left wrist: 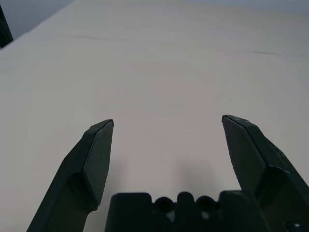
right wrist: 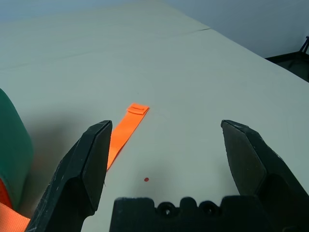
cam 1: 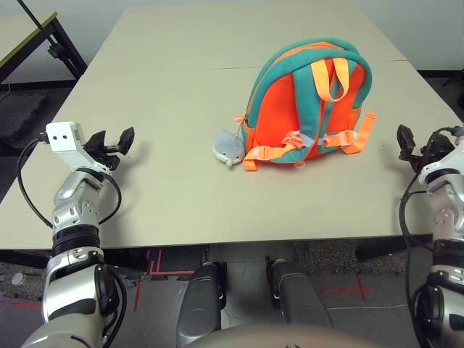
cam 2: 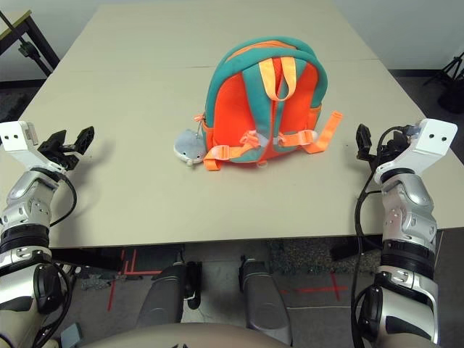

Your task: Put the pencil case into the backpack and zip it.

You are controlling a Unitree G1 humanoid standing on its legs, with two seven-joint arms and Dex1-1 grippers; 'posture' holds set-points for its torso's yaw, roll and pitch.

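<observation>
The orange backpack [cam 1: 308,101] with teal trim stands upright, strap side toward me, near the middle of the table, its grey-white plush toy [cam 1: 228,147] at its near left corner. An orange strap end [right wrist: 126,126] trails toward the right. The pencil case is out of view. My left gripper [cam 1: 116,143] hovers open over the table's left part, well away from the backpack, with nothing between its fingers. At the table's right edge my right gripper [cam 2: 367,143] stands open and empty, a short way right of the strap end.
The beige table [cam 1: 181,80] has a seam running across its far half. A black-framed table [cam 1: 36,36] stands off the far left corner. A small red dot [right wrist: 146,180] marks the tabletop ahead of the right gripper.
</observation>
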